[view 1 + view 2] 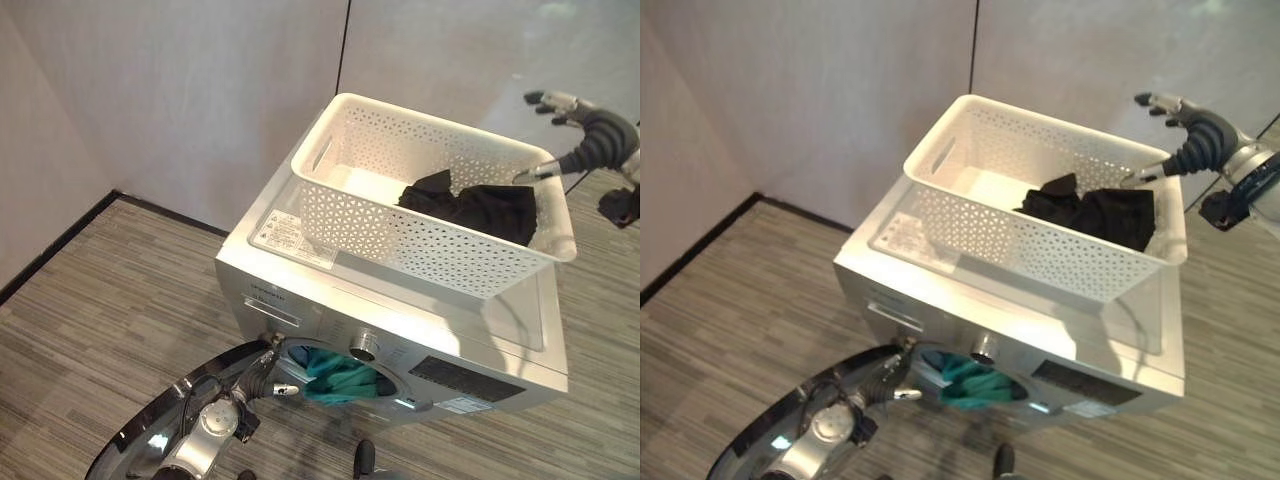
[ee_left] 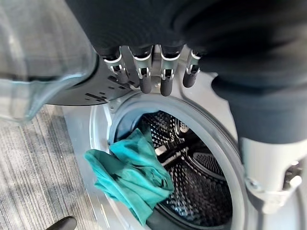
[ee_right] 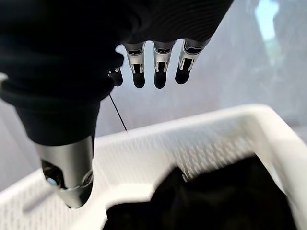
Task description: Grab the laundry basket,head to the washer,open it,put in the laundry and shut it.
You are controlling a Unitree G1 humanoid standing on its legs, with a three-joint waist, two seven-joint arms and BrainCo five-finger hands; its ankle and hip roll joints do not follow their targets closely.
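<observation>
Silver washer (image 1: 300, 290) on striped grey floor (image 1: 90, 330), white laundry basket (image 1: 400, 245) on its top.

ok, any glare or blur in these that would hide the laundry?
Head views: the washer top reflects the basket, black clothes clear. Left wrist view: teal cloth sharp, glass door smeared. Right wrist view: black clothes soft, right hand dark up close.

white perforated basket (image 1: 400, 240), black laundry (image 1: 480, 210), teal cloth (image 2: 129, 177), silver washer (image 1: 330, 300).
</observation>
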